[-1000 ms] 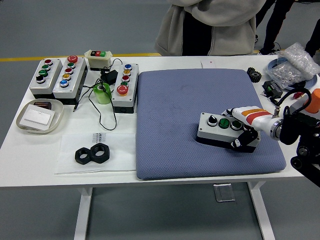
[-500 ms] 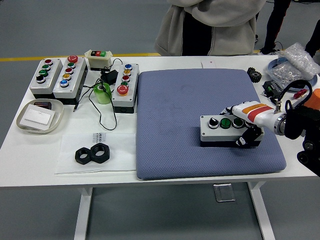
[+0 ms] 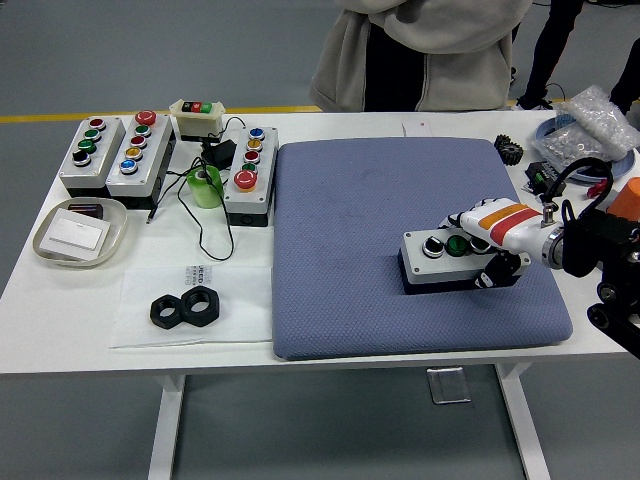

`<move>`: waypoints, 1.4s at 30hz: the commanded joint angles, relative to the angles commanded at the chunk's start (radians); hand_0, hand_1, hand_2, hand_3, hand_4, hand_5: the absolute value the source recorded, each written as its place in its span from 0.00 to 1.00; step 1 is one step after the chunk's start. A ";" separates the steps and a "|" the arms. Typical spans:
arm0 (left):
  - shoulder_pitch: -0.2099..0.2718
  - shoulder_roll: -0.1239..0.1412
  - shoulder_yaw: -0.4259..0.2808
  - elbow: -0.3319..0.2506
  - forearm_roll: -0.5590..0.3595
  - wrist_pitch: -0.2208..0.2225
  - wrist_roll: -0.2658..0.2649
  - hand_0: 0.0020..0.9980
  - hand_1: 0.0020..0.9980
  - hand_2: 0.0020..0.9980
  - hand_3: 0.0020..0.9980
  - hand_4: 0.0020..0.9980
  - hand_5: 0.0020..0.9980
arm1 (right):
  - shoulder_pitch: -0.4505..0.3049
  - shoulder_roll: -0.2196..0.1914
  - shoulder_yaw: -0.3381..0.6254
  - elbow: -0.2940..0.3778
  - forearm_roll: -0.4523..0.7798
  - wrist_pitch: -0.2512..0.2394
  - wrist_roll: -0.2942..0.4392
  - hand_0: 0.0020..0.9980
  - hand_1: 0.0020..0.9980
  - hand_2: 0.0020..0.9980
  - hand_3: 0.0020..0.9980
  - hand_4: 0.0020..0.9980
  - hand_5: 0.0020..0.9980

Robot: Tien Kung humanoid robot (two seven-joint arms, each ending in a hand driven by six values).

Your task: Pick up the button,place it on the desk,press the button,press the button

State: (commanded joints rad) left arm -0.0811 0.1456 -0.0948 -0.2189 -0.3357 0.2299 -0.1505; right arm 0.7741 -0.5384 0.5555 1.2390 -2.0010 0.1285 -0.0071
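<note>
- On the blue pad's (image 3: 340, 250) right half: grey button box (image 3: 450, 258) with a black knob and green buttons on top, held by the right hand (image 3: 487, 245); fingers (image 3: 497, 275) wrapped over its right end and front face, closed on the box
- Looks lifted or tipped at the gripped end, with a dark shadow along its left and lower edge; cannot tell for certain whether fully clear of the pad
- Left hand nowhere in view; nothing to say of its fingers
- Likely step in hand: carrying the box and setting it down; best done by keeping the top face level so the buttons end up facing upward and reachable
- Worth lowering straight down onto a flat, bare stretch, well away from the pad's right edge and from the clutter at the table's (image 3: 60, 300) far right corner
- Soft padding may let the box rock; better to seat the whole base before loosening the grip, then draw the fingers back sideways without dragging it
- For pressing afterwards: one fingertip, straight down on a single button, clear of the knob
- At the far side: a person (image 3: 420, 55) in a light top standing, hands not visible
</note>
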 joint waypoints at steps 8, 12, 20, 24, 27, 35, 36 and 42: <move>0.000 -0.001 -0.002 0.000 0.001 0.001 0.001 0.70 0.83 0.89 0.83 0.64 1.00 | 0.002 -0.003 -0.009 0.006 -0.003 0.007 -0.001 0.92 0.66 0.63 0.84 0.88 0.00; 0.003 -0.002 -0.007 0.000 0.009 0.002 0.003 0.70 0.83 0.89 0.83 0.64 1.00 | -0.003 0.000 -0.005 0.007 0.012 0.030 -0.011 0.92 0.66 0.63 0.84 0.88 0.00; 0.007 -0.002 -0.015 0.000 0.021 0.003 0.007 0.70 0.83 0.89 0.83 0.64 1.00 | -0.013 0.003 0.011 0.006 0.035 0.050 -0.023 0.96 0.72 0.77 0.96 0.92 0.05; 0.010 -0.002 -0.019 0.000 0.026 0.004 0.009 0.70 0.83 0.89 0.83 0.64 1.00 | -0.016 0.002 0.012 0.005 0.051 0.061 -0.031 0.96 0.72 0.77 0.96 0.92 0.05; 0.013 -0.003 -0.025 -0.001 0.034 0.006 0.010 0.70 0.83 0.89 0.83 0.64 1.00 | -0.018 0.003 0.011 0.004 0.064 0.064 -0.034 0.97 0.74 0.80 0.98 0.94 0.11; 0.017 -0.003 -0.031 0.000 0.043 0.006 0.013 0.70 0.83 0.89 0.83 0.64 1.00 | -0.026 0.001 0.025 0.011 0.075 0.086 -0.043 0.98 0.78 0.89 1.00 0.98 0.16; 0.016 -0.003 -0.029 0.000 0.041 0.006 0.012 0.70 0.83 0.89 0.83 0.64 1.00 | -0.026 0.001 0.027 0.012 0.078 0.086 -0.044 0.98 0.78 0.89 1.00 0.98 0.16; 0.011 -0.003 -0.021 0.000 0.028 0.004 0.009 0.70 0.83 0.89 0.83 0.64 1.00 | -0.025 -0.005 0.045 0.033 0.088 0.084 -0.048 0.99 0.82 0.98 1.00 0.99 0.19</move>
State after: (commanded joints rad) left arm -0.0703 0.1428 -0.1156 -0.2185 -0.3074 0.2341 -0.1418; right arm 0.7490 -0.5430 0.6006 1.2719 -1.9127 0.2122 -0.0547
